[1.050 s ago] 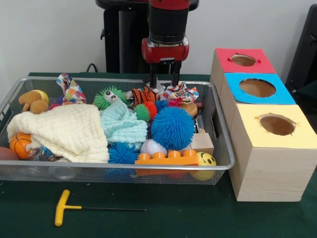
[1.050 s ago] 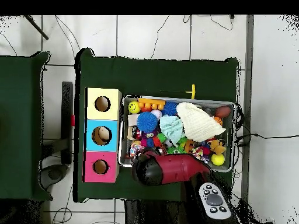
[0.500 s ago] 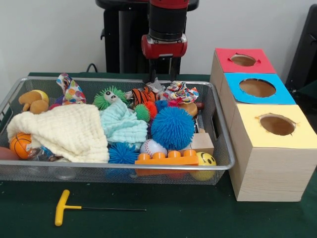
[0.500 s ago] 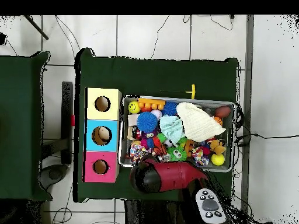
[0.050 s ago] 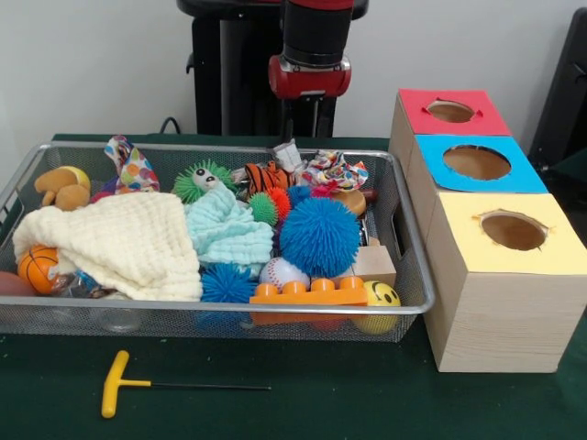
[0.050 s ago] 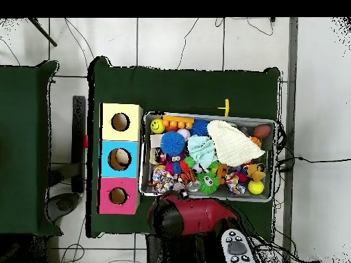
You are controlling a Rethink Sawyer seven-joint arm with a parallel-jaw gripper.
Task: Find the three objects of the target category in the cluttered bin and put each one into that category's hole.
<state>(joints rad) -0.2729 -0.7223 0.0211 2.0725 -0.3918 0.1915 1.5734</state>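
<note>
Gripper: the gripper (image 5: 306, 128) hangs above the far rim of the wire mesh bin (image 5: 404, 275); I cannot tell its state.
Toys: heaped in the bin.
Holes: red-, blue- and yellow-topped wooden boxes (image 5: 500, 234) just beside the bin.

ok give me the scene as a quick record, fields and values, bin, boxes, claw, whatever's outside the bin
bin: wire mesh, on green table, packed with toys
top layer: cream cloth, mint cloth, big blue spiky ball
front edge of bin: orange block, smiley ball, baseball
boxes: red, blue, yellow, one round hole each, beside the bin
claw: raised above the bin's far edge, open or shut unclear
outside bin: yellow-handled tool on the table
</note>
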